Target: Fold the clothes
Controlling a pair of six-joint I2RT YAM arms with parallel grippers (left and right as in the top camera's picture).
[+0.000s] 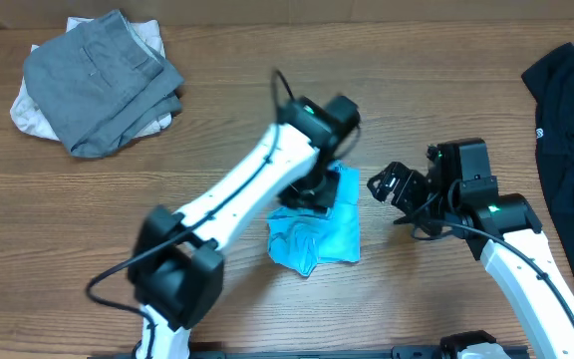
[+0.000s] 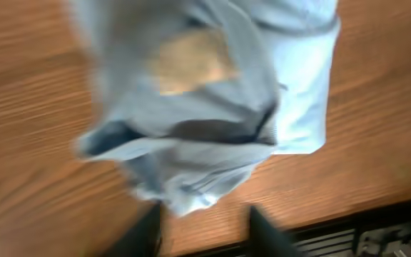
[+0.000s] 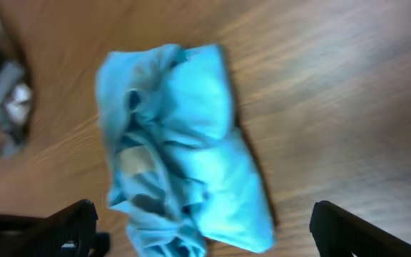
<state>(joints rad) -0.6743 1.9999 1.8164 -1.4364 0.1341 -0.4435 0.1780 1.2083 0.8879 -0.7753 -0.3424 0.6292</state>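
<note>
Left wrist view: left pincer [image 2: 204,225] apart, blue T-shirt [image 2: 212,107] just beyond its tips; overhead view: right pincer [image 1: 385,187] wide apart beside it.

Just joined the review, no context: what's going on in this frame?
Two arms are folding clothes. The light blue T-shirt lies bunched in a rough bundle in the middle of the table, not neatly folded. The left gripper hangs right over it, fingers apart, no cloth between them. The right gripper is open beside the shirt, holding nothing. A grey and off-white pile sits far left, a black garment at the right edge.
</note>
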